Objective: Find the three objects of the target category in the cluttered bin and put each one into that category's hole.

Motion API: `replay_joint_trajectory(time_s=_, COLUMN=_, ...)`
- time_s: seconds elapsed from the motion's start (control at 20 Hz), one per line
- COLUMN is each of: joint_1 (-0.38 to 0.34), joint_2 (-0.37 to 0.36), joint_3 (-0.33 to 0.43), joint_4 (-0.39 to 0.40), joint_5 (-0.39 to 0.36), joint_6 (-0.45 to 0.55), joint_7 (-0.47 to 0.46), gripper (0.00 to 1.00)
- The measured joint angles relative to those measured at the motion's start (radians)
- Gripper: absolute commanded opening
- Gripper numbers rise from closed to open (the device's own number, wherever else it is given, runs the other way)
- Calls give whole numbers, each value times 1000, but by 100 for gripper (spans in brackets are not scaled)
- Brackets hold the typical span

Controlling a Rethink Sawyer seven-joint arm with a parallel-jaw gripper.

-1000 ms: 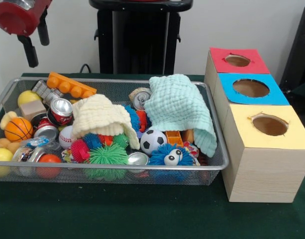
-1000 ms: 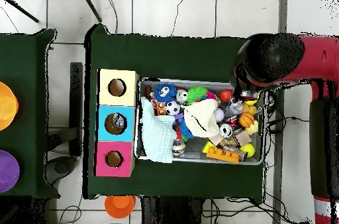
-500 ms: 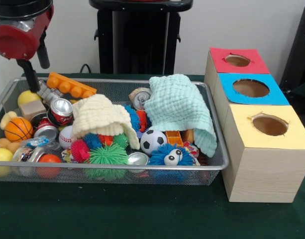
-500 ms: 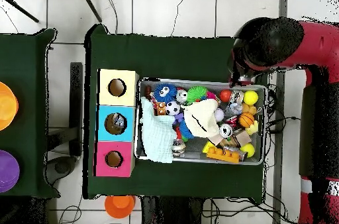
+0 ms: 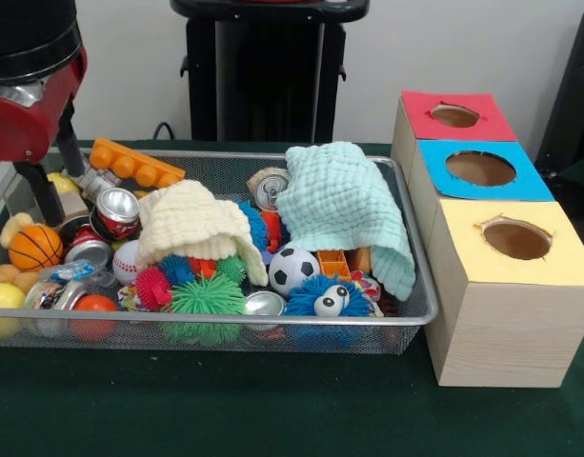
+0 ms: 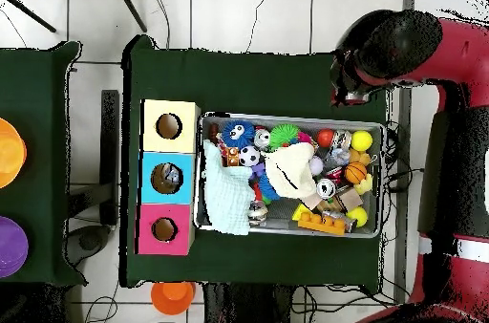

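Observation:
A wire mesh bin (image 5: 225, 319) holds a jumble of toys. Among them are a soccer ball (image 5: 293, 269), a basketball (image 5: 34, 247), a baseball (image 5: 128, 262), a soda can (image 5: 117, 211), an orange brick (image 5: 136, 163) and a green spiky ball (image 5: 206, 297). A cream cloth (image 5: 191, 224) and a mint cloth (image 5: 344, 205) cover part of the pile. My gripper (image 5: 53, 186) is open at the bin's left end, its fingers well above the toys, holding nothing. From overhead, the arm's head (image 6: 392, 47) hides the gripper.
To the right of the bin stands a row of wooden boxes with round holes: red top (image 5: 454, 115), blue top (image 5: 480, 168), yellow top (image 5: 516, 240). A second can (image 5: 270, 188) lies by the mint cloth. An orange bowl (image 6: 173, 295) sits beyond the table.
The gripper has come down a little at the bin's left corner, but its fingers are still well above the objects at that end. Nothing in the bin has moved.

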Motion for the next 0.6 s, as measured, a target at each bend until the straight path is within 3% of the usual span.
replay_joint_trajectory(time_s=0.6, joint_1=3, joint_2=38, joint_3=-1, joint_4=-25, joint_5=-3, joint_6=0, joint_7=-18, gripper=100)
